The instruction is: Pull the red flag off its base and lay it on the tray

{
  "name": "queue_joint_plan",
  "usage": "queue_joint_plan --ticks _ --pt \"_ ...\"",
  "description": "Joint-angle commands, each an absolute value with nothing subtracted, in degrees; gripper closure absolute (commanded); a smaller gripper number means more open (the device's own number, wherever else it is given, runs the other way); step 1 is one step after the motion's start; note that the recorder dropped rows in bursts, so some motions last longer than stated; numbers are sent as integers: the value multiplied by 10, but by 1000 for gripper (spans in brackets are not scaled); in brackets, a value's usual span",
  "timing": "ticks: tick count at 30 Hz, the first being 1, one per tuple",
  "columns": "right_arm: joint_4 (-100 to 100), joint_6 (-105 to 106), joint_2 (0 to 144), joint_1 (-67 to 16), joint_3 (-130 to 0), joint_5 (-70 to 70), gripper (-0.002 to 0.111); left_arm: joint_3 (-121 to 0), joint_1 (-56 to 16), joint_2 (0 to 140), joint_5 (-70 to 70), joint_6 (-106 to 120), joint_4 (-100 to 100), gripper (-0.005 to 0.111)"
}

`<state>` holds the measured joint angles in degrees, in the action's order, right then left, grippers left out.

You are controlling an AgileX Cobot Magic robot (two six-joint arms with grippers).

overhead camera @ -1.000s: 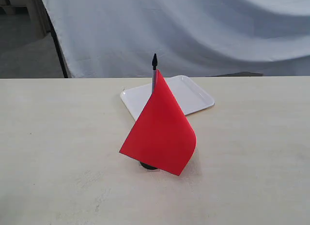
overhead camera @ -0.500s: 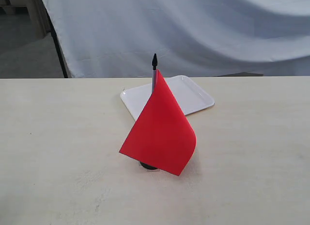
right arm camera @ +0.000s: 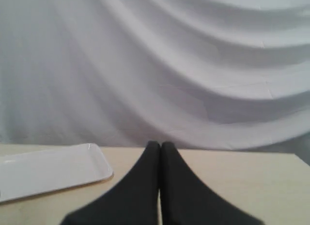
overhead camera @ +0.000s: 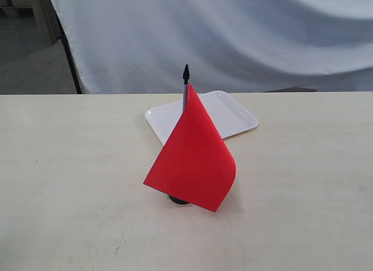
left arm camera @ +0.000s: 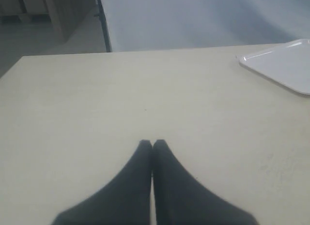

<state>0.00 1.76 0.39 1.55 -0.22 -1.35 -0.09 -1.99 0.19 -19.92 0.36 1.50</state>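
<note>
The red flag (overhead camera: 192, 160) stands upright in the middle of the table, its silver pole ending in a black tip. Its cloth hides most of the black base (overhead camera: 178, 199), which peeks out below the lower edge. Behind it lies the white tray (overhead camera: 233, 116), with nothing on it, also visible as the tray (left arm camera: 286, 65) and the tray (right arm camera: 48, 172). Neither gripper appears in the exterior view. My left gripper (left arm camera: 152, 143) is shut over bare table, holding nothing. My right gripper (right arm camera: 160, 145) is shut too, with nothing in it, beside the tray's corner.
The pale wooden table (overhead camera: 70, 166) spreads wide around the flag. A white draped cloth (overhead camera: 233, 38) hangs behind the far edge. A dark stand leg (overhead camera: 71, 61) rises at the back left.
</note>
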Motion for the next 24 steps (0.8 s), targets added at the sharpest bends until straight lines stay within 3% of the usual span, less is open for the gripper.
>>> queue_joint_plan --ticks 1,6,18,24 --pt "0 9 0 19 0 -119 109 0 -19 0 -197 0 16 107" --pt "0 0 0 19 0 -209 109 0 -19 0 -197 0 16 107" --pt "0 -7 4 19 -142 -117 109 0 -19 0 -197 0 16 107" --pt "0 9 112 19 -209 -116 109 0 -19 0 -197 0 16 107"
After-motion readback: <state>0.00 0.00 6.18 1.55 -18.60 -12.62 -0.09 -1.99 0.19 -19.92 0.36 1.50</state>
